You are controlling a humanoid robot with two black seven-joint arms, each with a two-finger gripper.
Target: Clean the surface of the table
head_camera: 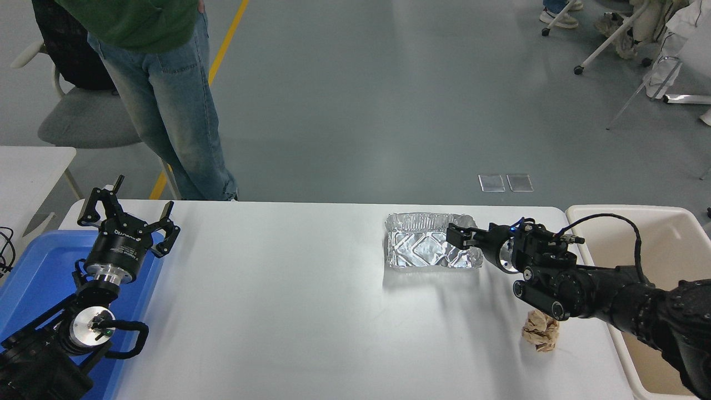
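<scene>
The matte white rectangular table surface [289, 311] fills the foreground. Right black gripper [456, 235] sits at the crinkled silver foil tray's [422, 247] right rim, jaws closed on it. A crumpled brown paper ball [540, 331] lies nearby. Left black gripper [128, 216] is parked over a blue plastic tray [33, 272], jaws wide.

Right pincer [464, 235] hides foil tray [423, 248] right rim; finger spacing unclear; person [158, 83] cut off at top edge.

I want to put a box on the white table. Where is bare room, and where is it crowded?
The table surface is bare across its middle, between the blue tray under the left end effector and the foil tray. The right side is crowded: the right end effector at the foil tray, and crumpled paper near the cream tub.
</scene>
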